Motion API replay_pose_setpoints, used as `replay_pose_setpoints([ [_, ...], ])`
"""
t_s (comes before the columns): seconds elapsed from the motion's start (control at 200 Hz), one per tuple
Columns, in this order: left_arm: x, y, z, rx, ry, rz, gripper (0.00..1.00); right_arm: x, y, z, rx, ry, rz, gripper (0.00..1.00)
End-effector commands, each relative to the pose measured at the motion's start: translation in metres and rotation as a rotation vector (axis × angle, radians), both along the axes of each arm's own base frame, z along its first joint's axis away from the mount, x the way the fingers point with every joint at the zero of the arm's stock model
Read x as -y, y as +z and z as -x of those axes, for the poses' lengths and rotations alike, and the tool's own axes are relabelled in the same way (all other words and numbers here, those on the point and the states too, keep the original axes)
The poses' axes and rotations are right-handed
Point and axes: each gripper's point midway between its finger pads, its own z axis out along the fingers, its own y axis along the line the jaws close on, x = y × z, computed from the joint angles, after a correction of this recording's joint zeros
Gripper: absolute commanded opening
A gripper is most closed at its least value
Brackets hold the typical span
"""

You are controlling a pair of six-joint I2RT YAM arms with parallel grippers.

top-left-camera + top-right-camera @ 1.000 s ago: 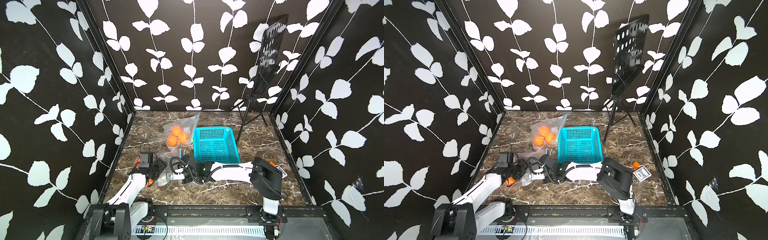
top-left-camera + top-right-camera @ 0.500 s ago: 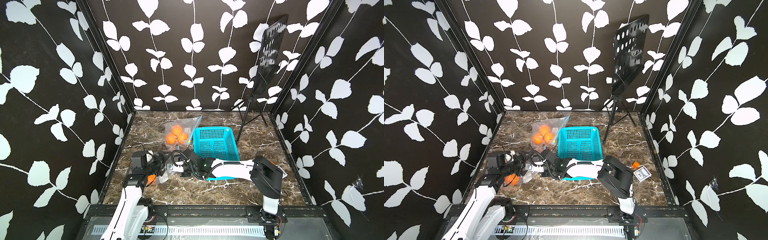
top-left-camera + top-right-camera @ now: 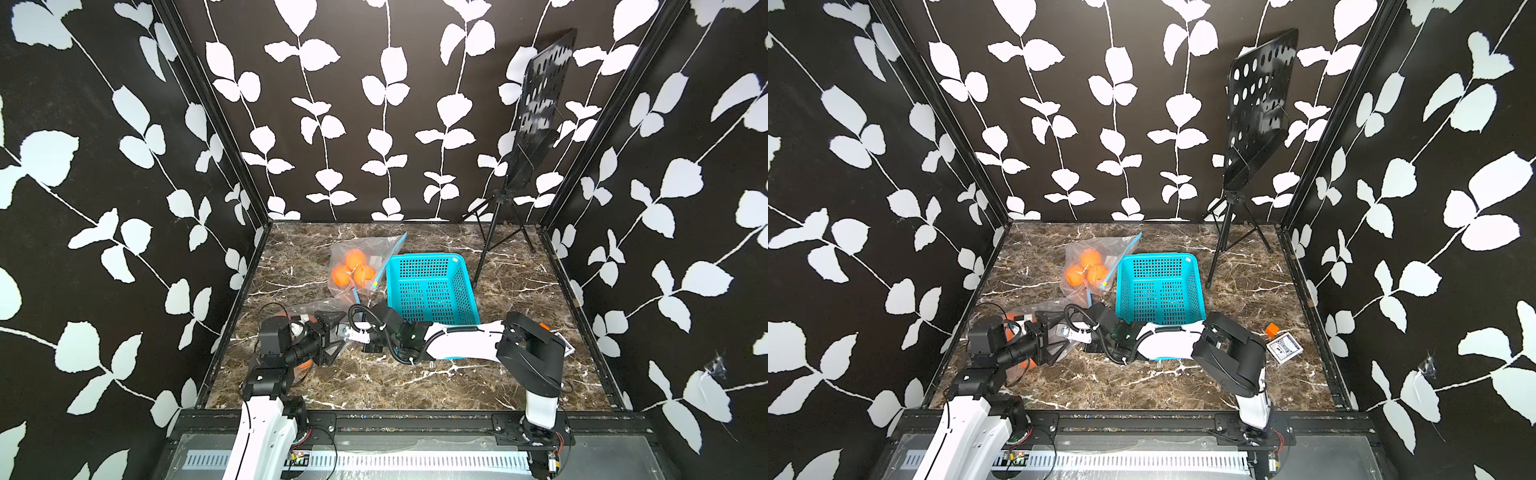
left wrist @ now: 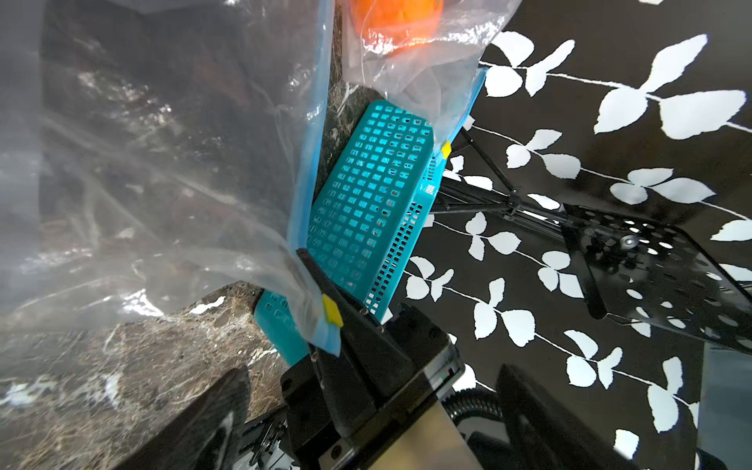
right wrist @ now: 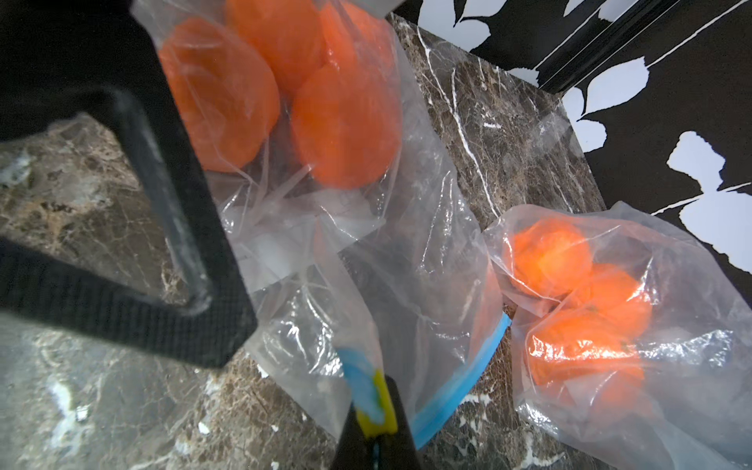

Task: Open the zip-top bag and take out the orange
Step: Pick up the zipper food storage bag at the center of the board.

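1. The step in hand, as I judge it, is parting the mouth of the zip-top bag [image 5: 366, 252] so that an orange can come out. With one end of the zip pinned, the free arm should be taking the opposite lip or the film just behind it. It should be drawing sideways, away from the pinned end and not upward, so the thin plastic is not slipping out.
2. The bag is lying on the worktop [image 3: 415, 386] at its near left. Its oranges [image 5: 342, 126] are bunching at the end far from the slider.
3. The right pincer [image 5: 376, 441] is clamping fully on the yellow slider [image 5: 380, 407], at the end of the blue zip strip [image 5: 460, 386].
4. The left pincer [image 3: 331, 338] is standing wide and holding nothing. One finger is sitting just beside the slider end of the bag, though I cannot tell whether it is touching the film.
5. I cannot tell how far the mouth is parting.
6. A second bag [image 5: 610, 325] of oranges is resting near the teal basket [image 3: 467, 282] and is best left alone.
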Motion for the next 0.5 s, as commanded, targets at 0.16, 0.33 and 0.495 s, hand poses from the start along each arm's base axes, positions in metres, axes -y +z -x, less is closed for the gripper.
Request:
replay_pose_setpoints([
  [0.16,-0.007,-0.02,-0.009,-0.053,0.108,0.065,0.95,-0.022,0.054,0.032,0.055,0.072,-0.199,0.0],
  [0.33,-0.009,-0.033,-0.008,-0.073,0.14,0.071,0.85,-0.021,0.056,0.045,0.053,0.112,-0.199,0.0],
  [0.495,-0.01,-0.03,-0.008,-0.045,0.146,0.069,0.54,-0.021,0.041,0.05,0.088,0.115,-0.143,0.0],
])
